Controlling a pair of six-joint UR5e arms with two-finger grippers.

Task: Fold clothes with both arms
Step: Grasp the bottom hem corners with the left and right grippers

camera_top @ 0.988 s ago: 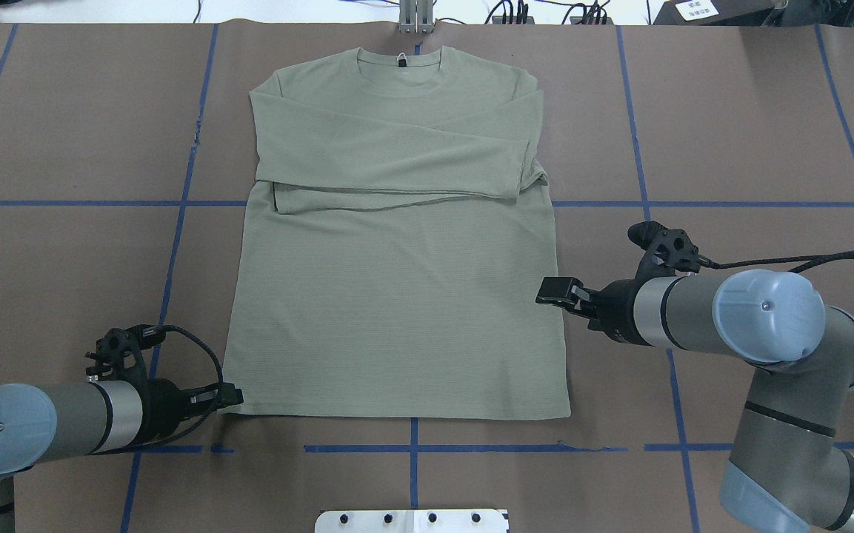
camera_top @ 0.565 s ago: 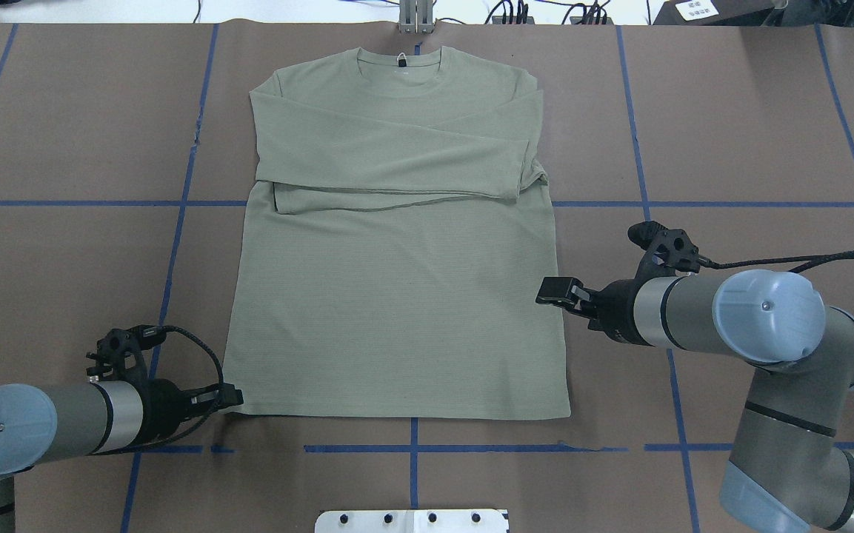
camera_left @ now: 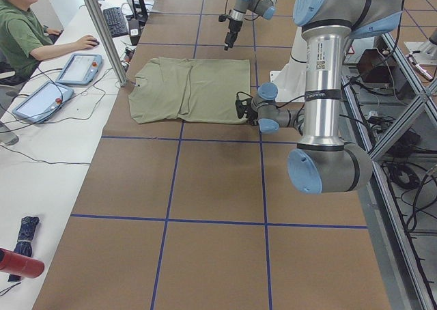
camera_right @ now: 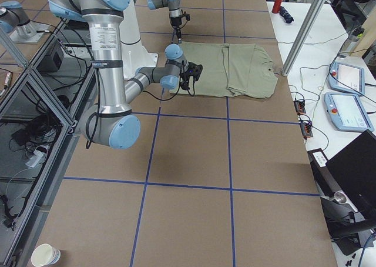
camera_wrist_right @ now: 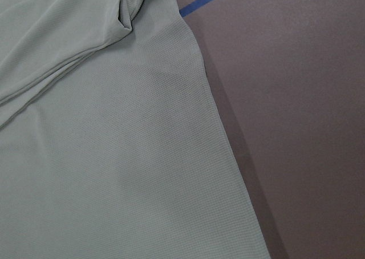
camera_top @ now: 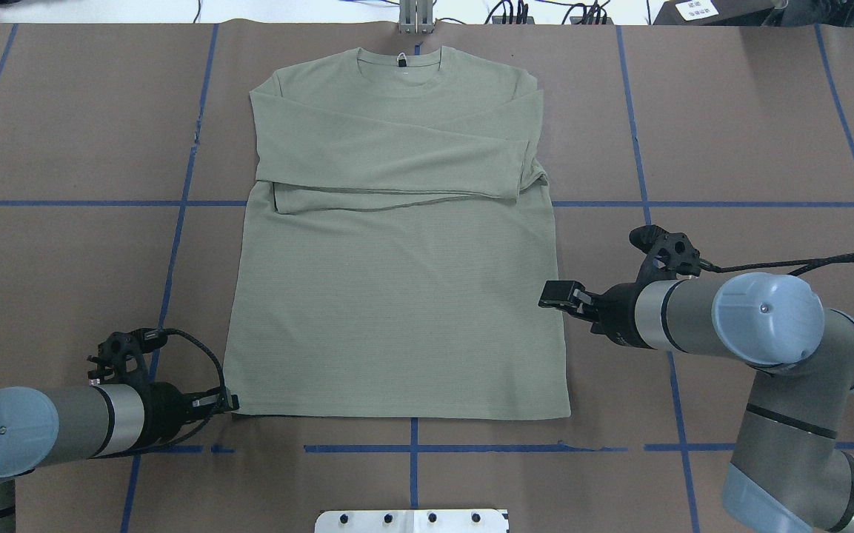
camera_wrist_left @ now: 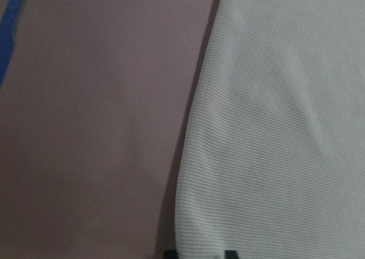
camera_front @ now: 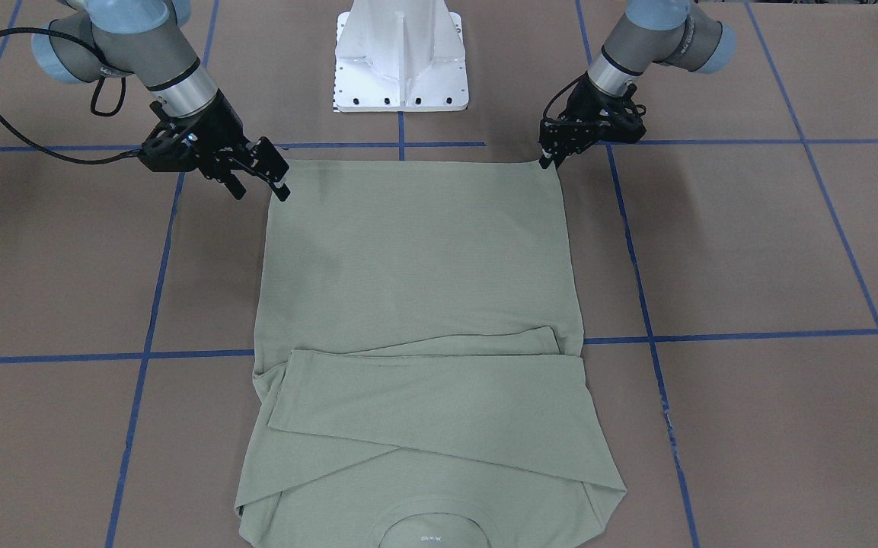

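Table (camera_top: 64, 111): brown paper with a blue tape grid, flat, and it fills most views. The side views show an open lab. A white desk (camera_left: 41, 153) runs along the far edge, with a person (camera_left: 20, 30) seated at it and a pendant (camera_left: 78, 67) beside them. The white pedestal (camera_front: 400, 68) sits at the robot's side of the table.

Shirt (camera_top: 397, 311): lies flat mid-table, collar away from the robot, hem (camera_top: 397, 416) toward it. Sleeves (camera_top: 397, 159) are already folded across the chest, one over the other. The body is not folded yet and the hem lies flat. My guess is the sleeve stage is done and the hem-to-collar folds are left, so under half done.

Left arm (camera_top: 49, 426): low and reaching in. The left gripper (camera_top: 228, 402) is at the hem's left corner, touching it or just beside it. The wrist view shows two dark tips a little apart at the cloth edge, so the gap looks narrow and not clamped. I can't tell if cloth is between them.

Right arm (camera_top: 738, 314): the right gripper (camera_top: 554, 294) is over the shirt's right side edge, up from the hem corner. Its fingers are spread wide in the front view and hold nothing. It probably has to get to that corner next.

Small stuff: a paper cup (camera_right: 46, 255) sits on the floor side.
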